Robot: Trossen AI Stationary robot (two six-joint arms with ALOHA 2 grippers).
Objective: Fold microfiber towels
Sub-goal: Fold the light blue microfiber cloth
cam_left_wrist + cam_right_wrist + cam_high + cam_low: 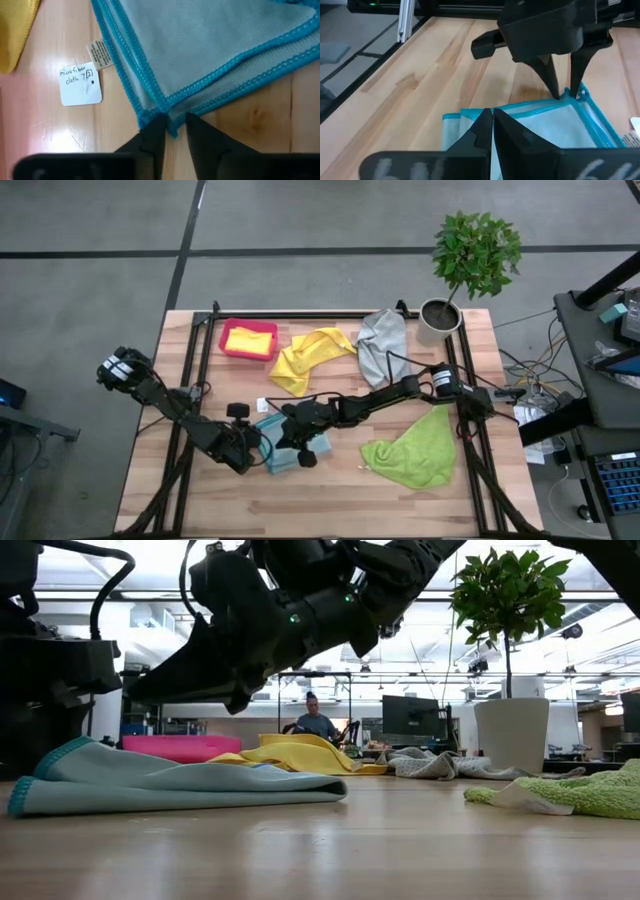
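Lying folded on the wooden desk (330, 500), the light blue towel (284, 442) sits beneath the two grippers, its teal-stitched edges stacked in layers. The left gripper (174, 131) stands at one corner of this towel with its fingers (151, 140) drawn narrow about the corner's hem; whether the cloth is actually pinched cannot be told. The right gripper (492, 122) is over the towel, fingers pressed fully together, tips held well above the cloth; no fabric is seen between them. Just beside the left gripper a white handwritten label (80, 83) and a small care tag (100, 54) lie on the bare desk, attached near the towel's hem. Beyond both grippers, toward the far edge of the desk, lie a yellow towel (310, 357) spread loosely and a grey towel (381, 340) crumpled next to it. A pink-red bin (228, 330) holding a second yellow towel (250, 340) stands beside them. A lime green towel (415, 448) lies rumpled well apart on the right arm's side. A potted plant (465, 265) stands at the far corner. Nothing lies between the grippers and the blue towel. Its long axis cannot be told.
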